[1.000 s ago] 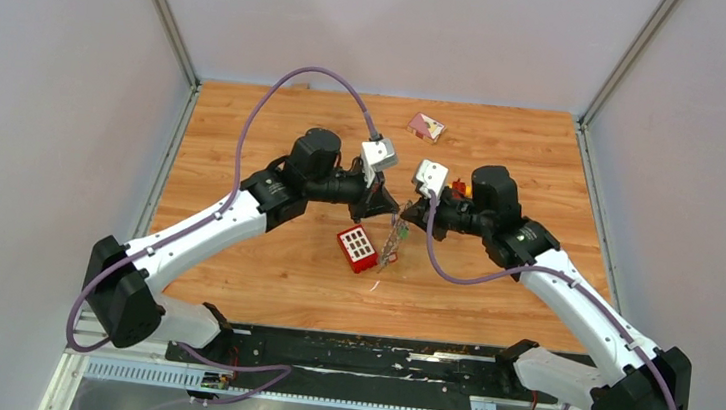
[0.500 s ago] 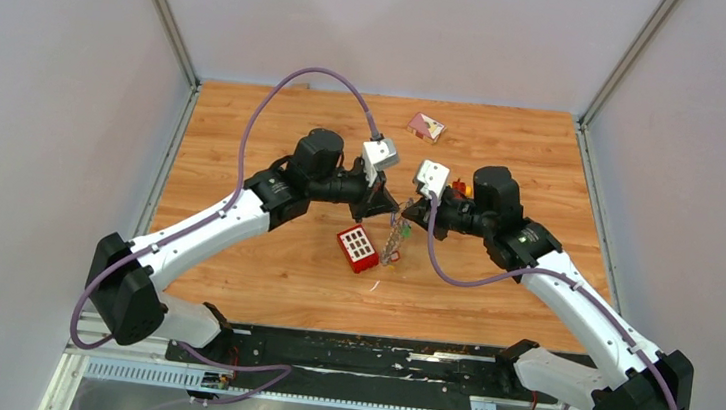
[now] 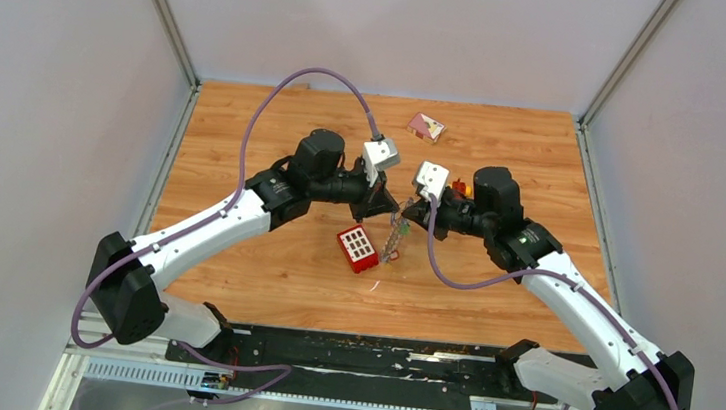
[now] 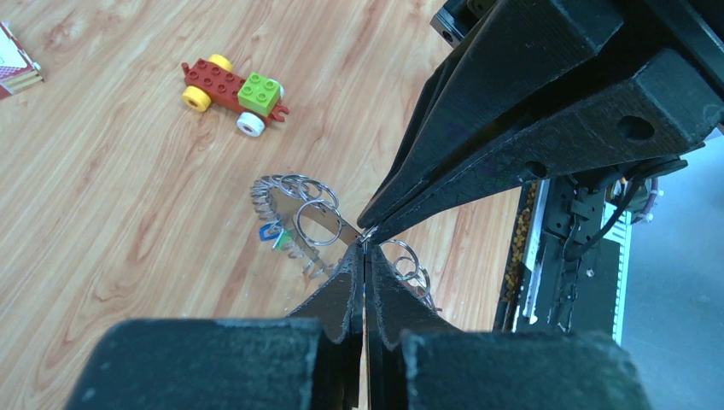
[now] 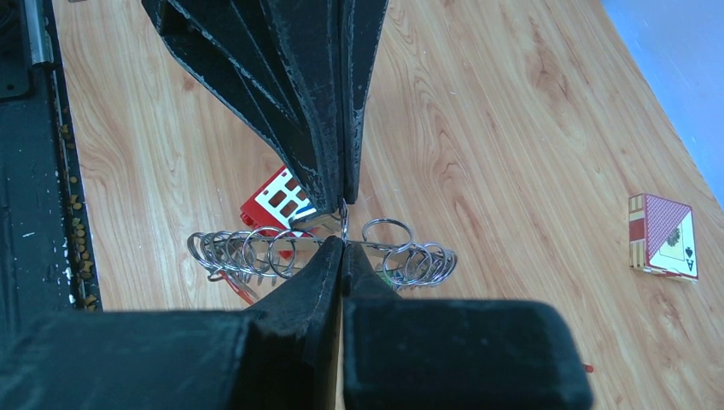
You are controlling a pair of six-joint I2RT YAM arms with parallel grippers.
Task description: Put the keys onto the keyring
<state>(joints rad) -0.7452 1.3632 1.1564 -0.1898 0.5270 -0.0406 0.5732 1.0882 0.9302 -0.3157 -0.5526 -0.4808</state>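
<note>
Left hand (image 4: 364,252), right hand (image 5: 343,248) tight on keyring (image 5: 256,249), table (image 3: 245,133) edges far

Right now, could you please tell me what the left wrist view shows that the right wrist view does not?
Left wrist only: a small toy car of red, yellow and green bricks. Right wrist only: a red studded brick with white windows. Both: the grey metal keyring, with the left pincer and the right pincer closed on it, tip to tip.
</note>
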